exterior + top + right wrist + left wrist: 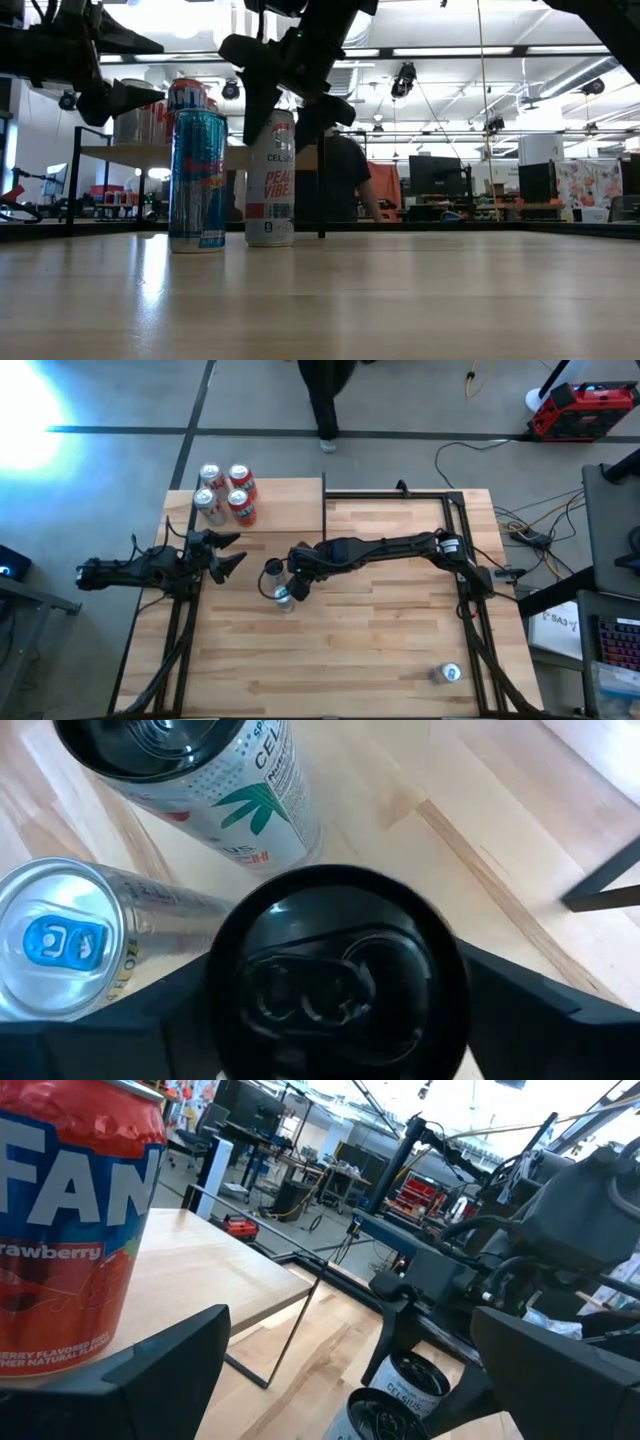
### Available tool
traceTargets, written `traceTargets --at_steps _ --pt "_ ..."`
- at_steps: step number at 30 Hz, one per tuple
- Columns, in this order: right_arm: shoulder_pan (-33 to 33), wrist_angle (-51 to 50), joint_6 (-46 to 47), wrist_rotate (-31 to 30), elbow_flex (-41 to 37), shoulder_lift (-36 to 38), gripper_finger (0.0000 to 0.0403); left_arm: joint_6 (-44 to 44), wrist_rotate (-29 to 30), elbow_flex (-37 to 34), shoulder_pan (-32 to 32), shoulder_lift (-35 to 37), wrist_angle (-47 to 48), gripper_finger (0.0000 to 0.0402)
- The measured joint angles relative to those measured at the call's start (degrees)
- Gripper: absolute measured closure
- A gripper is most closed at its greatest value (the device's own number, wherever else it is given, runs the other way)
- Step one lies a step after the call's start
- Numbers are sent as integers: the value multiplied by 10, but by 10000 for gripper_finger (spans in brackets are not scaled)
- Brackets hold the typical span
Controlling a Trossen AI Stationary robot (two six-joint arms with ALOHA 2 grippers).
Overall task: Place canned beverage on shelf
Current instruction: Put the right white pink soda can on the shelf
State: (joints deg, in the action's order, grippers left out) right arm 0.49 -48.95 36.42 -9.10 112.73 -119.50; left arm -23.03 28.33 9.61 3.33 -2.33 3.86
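Three cans stand close together left of the table's middle: a white Celsius can with a black top, a second black-topped Celsius can, and a blue can with a silver top. My right gripper reaches in from the table's right, closing on the first Celsius can. The shelf at the far left carries several red and white cans. My left gripper hangs open beside the shelf, holding nothing. My right gripper is closing on the white Celsius can at its upper wall, just under the black rim, one finger on each side. The fingers slant down from the table's right. The can stands upright with its base on the table.
Another can stands upright near the table's front right corner. Black frame rails run along the far edge and down both sides. A person stands beyond the far edge. A strawberry soda can fills the left side of the left wrist view.
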Motion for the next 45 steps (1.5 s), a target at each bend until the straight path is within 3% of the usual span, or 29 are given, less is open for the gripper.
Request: traceTargets --at_steps 7,14,24,45 --pt "0 -1 14 -2 0 0 133 0 0 0 0 0 0 3" --pt "3 -39 28 -14 11 0 135 0 0 0 0 0 0 3" --pt "3 -143 46 -14 96 0 136 0 0 0 0 0 0 3" --pt "1 -238 34 -46 221 1 137 0 0 0 0 0 0 3"
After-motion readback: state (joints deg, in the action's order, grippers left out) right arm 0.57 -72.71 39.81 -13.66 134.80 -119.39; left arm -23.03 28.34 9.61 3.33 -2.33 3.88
